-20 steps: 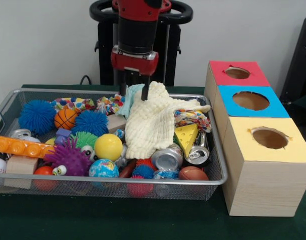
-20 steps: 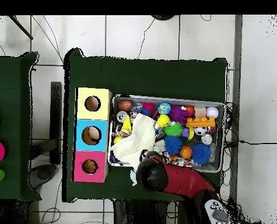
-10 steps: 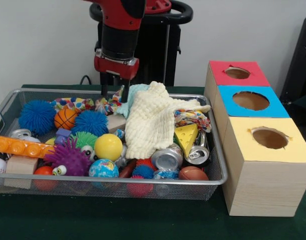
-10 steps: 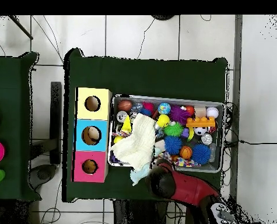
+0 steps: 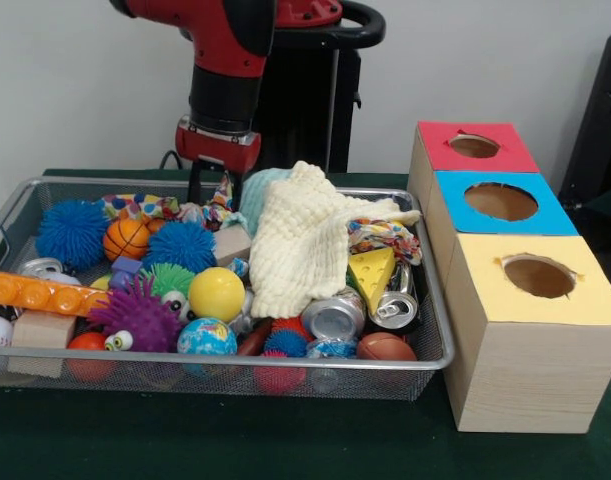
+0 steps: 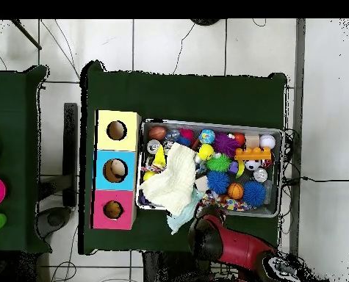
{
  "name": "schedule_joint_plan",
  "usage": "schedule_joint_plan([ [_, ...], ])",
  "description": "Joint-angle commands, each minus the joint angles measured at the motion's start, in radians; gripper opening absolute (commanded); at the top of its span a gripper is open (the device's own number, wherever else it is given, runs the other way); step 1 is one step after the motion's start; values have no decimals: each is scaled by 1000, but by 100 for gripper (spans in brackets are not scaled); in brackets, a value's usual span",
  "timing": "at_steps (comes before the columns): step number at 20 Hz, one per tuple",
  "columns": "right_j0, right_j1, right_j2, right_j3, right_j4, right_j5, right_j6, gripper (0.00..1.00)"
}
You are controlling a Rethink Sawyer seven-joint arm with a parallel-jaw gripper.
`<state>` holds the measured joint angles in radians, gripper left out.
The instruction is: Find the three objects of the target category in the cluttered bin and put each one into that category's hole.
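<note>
A wire bin point(image 5: 285, 361) point(image 6: 206, 123) holds a heap of toys. A cream waffle cloth point(image 5: 300, 240) point(image 6: 173, 180) is draped over the middle, with a teal cloth point(image 5: 255, 192) point(image 6: 181, 219) behind it at the back rim. Two crushed cans point(image 5: 332, 315) lie near the front right, beside a yellow cheese wedge point(image 5: 370, 270). My gripper point(image 5: 210, 188) hangs open over the back rim, left of the teal cloth and beside a colourful rope toy point(image 5: 221, 195), with the toy's end seen between its fingers. In the overhead view the red arm point(image 6: 210, 229) hides the gripper.
Three wooden boxes stand right of the bin, each with a round hole: red point(image 5: 440, 140), blue point(image 5: 550, 212), yellow point(image 5: 585, 298). Spiky balls point(image 5: 73, 232), a yellow ball point(image 5: 216, 293), an orange block point(image 5: 40, 293) and a basketball point(image 5: 125, 238) fill the left half.
The arm has swung left along the bin's back rim, away from the cream cloth. The teal cloth now bulges up more behind the cream one.
</note>
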<state>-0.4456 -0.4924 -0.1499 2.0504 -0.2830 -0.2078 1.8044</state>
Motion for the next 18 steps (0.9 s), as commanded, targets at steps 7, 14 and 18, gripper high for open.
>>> schedule_joint_plan([
  [7,-120,233,64,-12,-82,-144,158,100],
  [14,-169,271,89,-121,-137,-107,97,100],
  [18,-190,238,84,-188,-175,-68,51,100],
])
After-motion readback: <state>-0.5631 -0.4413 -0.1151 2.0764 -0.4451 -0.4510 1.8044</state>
